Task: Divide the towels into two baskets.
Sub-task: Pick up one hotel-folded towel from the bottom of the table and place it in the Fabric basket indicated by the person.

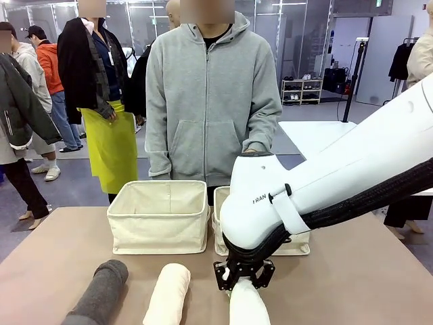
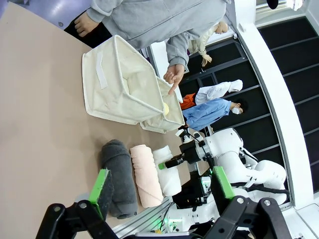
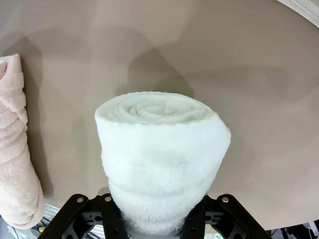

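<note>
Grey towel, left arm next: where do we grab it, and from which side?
Probably mid-length, from straight above, jaws straddling the width of the grey towel. It lies flat with its long axis toward the baskets, so its round flanks give the narrowest span. The cream towel lies close on one side, so centre carefully.

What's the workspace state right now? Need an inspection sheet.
Surface: tan table, flat.
Job's things: dark grey towel, cream towel and white towel in a row at the near edge; left basket and right basket at the far side; a bit of pale yellow towel shows inside the right basket.
Clutter: nothing seen.
Claws: right claw shut on white towel; left claw open, holding nothing.
Cables: black cable sleeve under the right arm.
Surroundings: person in grey hoodie at the far side, hand pointing into the right basket; other people behind.
</note>
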### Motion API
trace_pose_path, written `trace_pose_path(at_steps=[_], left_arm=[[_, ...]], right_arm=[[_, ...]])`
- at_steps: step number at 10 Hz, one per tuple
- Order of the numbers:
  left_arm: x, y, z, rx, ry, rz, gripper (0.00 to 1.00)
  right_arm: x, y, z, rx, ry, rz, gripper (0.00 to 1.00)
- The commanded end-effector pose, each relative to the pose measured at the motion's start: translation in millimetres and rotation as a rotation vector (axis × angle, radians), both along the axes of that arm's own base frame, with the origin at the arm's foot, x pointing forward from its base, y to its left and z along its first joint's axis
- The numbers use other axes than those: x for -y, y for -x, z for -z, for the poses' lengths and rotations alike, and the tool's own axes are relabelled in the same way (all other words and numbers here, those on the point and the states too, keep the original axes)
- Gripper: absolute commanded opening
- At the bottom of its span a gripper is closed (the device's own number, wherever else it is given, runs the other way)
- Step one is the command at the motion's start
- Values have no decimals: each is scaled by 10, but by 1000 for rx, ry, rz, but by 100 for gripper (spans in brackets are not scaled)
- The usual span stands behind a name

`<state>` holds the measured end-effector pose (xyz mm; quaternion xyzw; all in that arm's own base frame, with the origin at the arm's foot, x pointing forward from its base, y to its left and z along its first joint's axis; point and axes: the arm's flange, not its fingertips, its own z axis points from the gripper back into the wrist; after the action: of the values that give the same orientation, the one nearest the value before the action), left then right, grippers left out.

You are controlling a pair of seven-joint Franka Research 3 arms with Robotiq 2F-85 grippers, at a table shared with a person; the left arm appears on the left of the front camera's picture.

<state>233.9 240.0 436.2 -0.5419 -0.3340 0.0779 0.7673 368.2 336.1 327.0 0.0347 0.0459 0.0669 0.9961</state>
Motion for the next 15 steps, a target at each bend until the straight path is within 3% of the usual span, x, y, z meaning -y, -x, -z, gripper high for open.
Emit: trace_pose_path(at_steps=[1,2,4,5,7,9,10,11,12,13,15], left_arm=[[-16,20,-11,21,10,4,100],[-16,20,-11,21,10,4,100],[-16,20,-11,21,10,4,100],[-16,20,-11,21,10,4,100],[-16,20,-11,21,10,4,100],[-16,20,-11,21,10,4,100],[-16,20,-11,21,10,4,100],[-16,20,-11,21,10,4,100],[-16,20,-11,21,10,4,100],[-16,20,-11,21,10,4,100],[-16,20,-11,21,10,4,100]], right_arm=[[-19,124,-114,30,-7,1,20],[18,207,-377,52,-52,-51,20],[40,291,-1094,78,70,-289,20],[59,312,-1410,127,159,-403,20],[3,297,-1722,106,227,-667,20],[167,411,-2002,80,179,-1056,20],[447,556,-2173,2,133,-1257,20],[591,670,-2195,-24,176,-1342,20],[671,766,-2139,4,205,-1367,20],[274,501,-2148,42,162,-1157,20],[274,501,-2148,42,162,-1157,20]])
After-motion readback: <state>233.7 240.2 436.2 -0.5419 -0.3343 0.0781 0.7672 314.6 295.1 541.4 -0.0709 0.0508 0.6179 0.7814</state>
